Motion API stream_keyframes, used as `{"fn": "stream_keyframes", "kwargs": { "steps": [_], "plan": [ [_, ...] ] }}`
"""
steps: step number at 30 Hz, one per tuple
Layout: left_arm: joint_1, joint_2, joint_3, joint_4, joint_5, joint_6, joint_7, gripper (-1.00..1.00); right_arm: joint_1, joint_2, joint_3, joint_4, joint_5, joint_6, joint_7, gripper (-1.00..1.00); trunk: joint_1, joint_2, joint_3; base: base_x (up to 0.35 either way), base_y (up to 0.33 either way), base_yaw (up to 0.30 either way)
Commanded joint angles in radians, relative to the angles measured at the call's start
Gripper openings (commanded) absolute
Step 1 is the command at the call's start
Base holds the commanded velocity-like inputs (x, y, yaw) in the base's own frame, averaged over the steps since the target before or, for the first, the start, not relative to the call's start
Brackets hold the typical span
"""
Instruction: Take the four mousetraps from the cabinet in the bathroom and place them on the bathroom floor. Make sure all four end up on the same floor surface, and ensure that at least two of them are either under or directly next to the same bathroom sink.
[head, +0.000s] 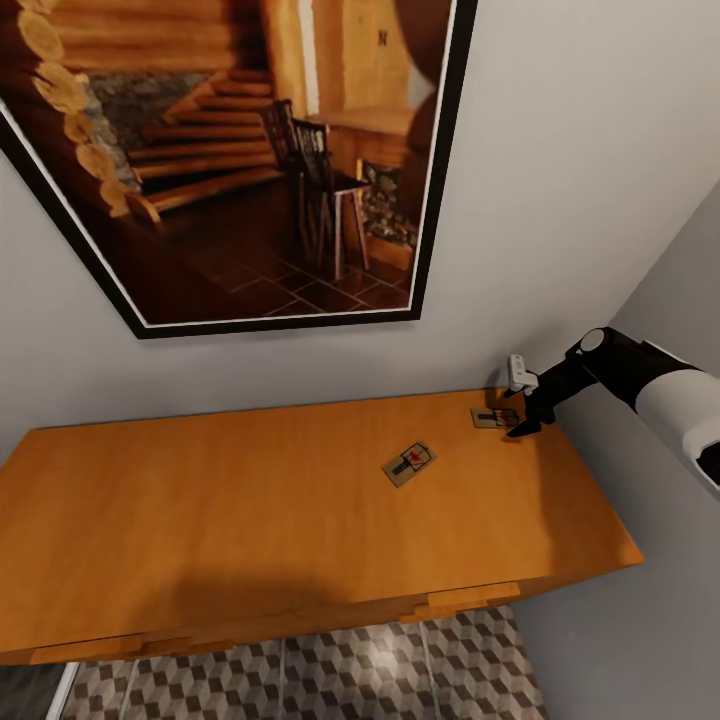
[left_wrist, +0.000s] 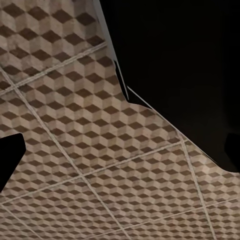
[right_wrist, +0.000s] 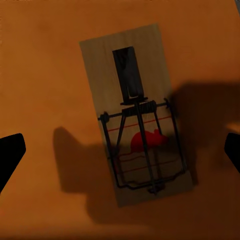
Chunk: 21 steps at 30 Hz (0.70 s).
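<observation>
Even, soft renders — a dim right-wrist close-up, shadow pooling beside the mousetrap (right_wrist: 136, 115).

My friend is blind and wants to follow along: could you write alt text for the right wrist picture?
A small wooden mousetrap with dark wire and a red spot lies flat on the orange-brown cabinet top, seen from directly above. The dark tips of the right gripper's fingers show at either edge, spread wide apart and not touching the trap.

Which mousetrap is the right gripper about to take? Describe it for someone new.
Below the framed picture stands the orange-brown cabinet. Two mousetraps lie on top; the target mousetrap sits by the far right corner, under the right gripper, unlike the one nearer the middle.
</observation>
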Motion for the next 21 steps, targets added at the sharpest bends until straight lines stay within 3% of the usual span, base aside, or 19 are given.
{"fn": "stream_keyframes", "kwargs": {
  "steps": [1,21],
  "plan": [
    [0.000,-0.001,-0.008,0.000,0.005,-0.003,0.001,1.00,0.000,0.000,-0.005,-0.001,0.010,-0.008,0.002,1.00,0.000,-0.001,-0.001,0.000,0.000,0.000],
    [0.000,-0.003,-0.008,0.001,0.005,-0.003,0.001,1.00,0.001,0.001,-0.004,-0.001,0.010,-0.009,0.002,1.00,0.000,-0.001,-0.001,0.000,-0.006,0.000]
  ]
}}
